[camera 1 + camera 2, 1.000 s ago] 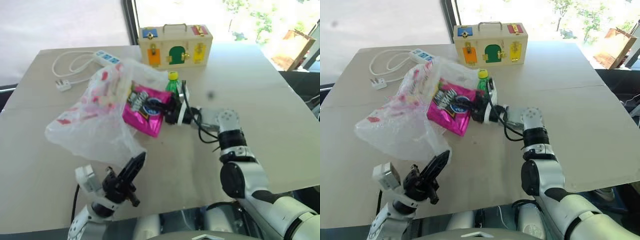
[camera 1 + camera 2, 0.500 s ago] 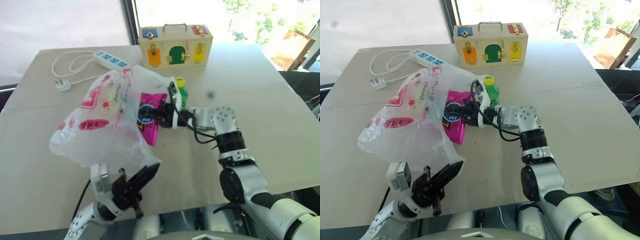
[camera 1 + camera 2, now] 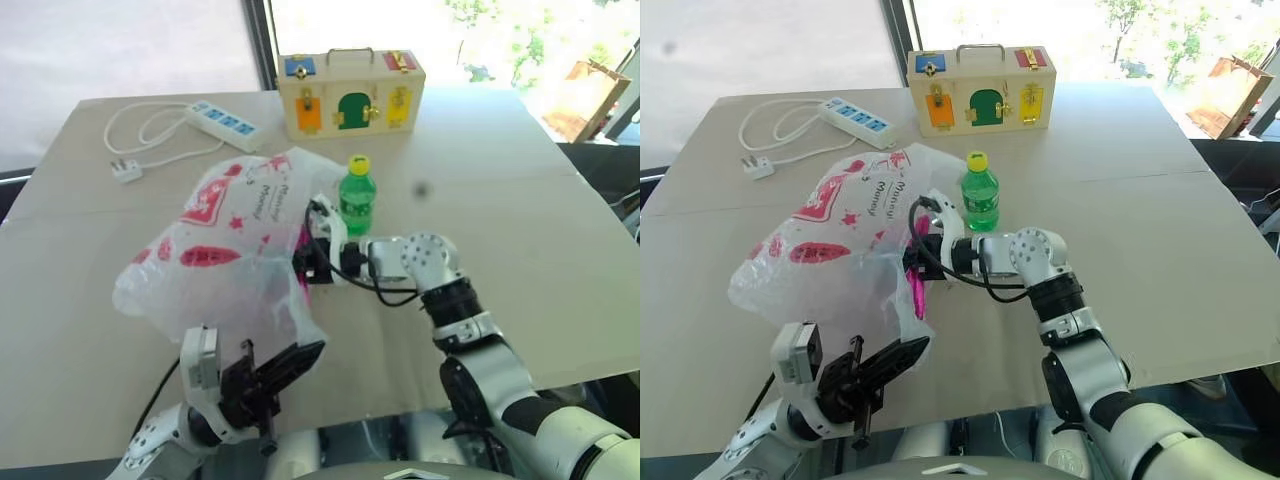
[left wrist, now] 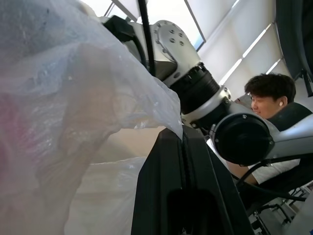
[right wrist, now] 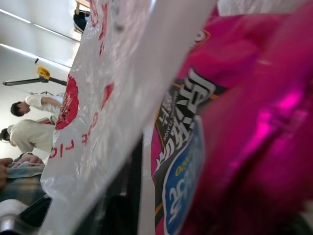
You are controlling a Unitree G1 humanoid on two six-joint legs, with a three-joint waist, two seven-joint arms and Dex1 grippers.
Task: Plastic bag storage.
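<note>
A: Where is the plastic bag (image 3: pixel 225 250)?

B: It sits puffed up on the counter (image 3: pixel 520 200), left of the middle, white and see-through with red marks. Its near corner is pinched in the left hand (image 3: pixel 285 365), whose black fingers are closed on the film at the near edge of the counter.

A: And the right hand?

B: The right hand (image 3: pixel 915 262) reaches in from the right, pointing left into the bag's open side. A pink chips packet (image 3: pixel 916 285) hangs there at the mouth, just beside that hand and partly behind the plastic. I cannot tell whether its fingers are open or closed, or whether they grip the packet.

A: What else is near?

B: A green bottle (image 3: pixel 356 195) with a yellow cap stands upright just beyond the right wrist, close to the bag's far right side. Farther back a wooden box (image 3: pixel 350 92) with coloured latches stands at the far edge. A white power strip (image 3: pixel 222 120) lies at the far left with its cord looped beside it. The left wrist view shows a person (image 4: pixel 266 100) beyond the right arm.
</note>
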